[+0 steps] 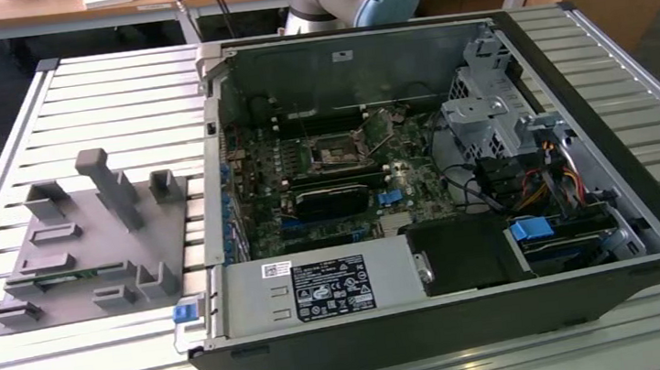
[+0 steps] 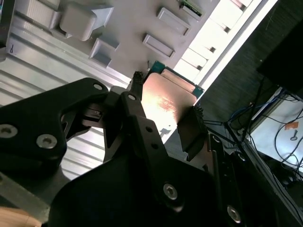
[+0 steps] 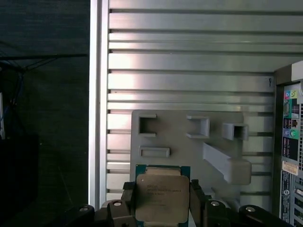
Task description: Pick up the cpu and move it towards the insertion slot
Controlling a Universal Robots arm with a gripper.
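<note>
**Supervisor:** What is the claw (image 2: 167, 94) doing?

**Inspector:** It is clamping the cpu (image 3: 162, 194). In both wrist views, two dark fingers (image 3: 197, 201) are pressing on opposite edges of the chip. The metal top is facing the first wrist camera and the green rim is showing beyond the fingertips.

**Supervisor:** Where is the chip sitting?

**Inspector:** It is hanging in the claw over the grey fixture plate (image 3: 189, 142), which is lying on the slatted tabletop (image 1: 111, 88). It appears to be clear of the plate's pockets, though I cannot confirm the gap. The rear panel of the computer case (image 1: 444, 330) is just entering the first wrist view.

**Supervisor:** And the target?

**Inspector:** The insertion slot (image 1: 337, 154) is lying open on the green board inside the case, well apart from the fixture plate.

**Supervisor:** What is the handling calling for?

**Inspector:** In my judgement, the grip is resting on thin edges only, so a steady, unhurried carry is advisable. The chip should be travelling level, since a tilt could let it slide between the fingers. The path is crossing the case wall, so height should be held until the chip is over the board. The cables and the drive cage (image 1: 484, 123) are crowding the side of the slot toward the exterior view's right, so I am recommending an approach from straight above.
</note>
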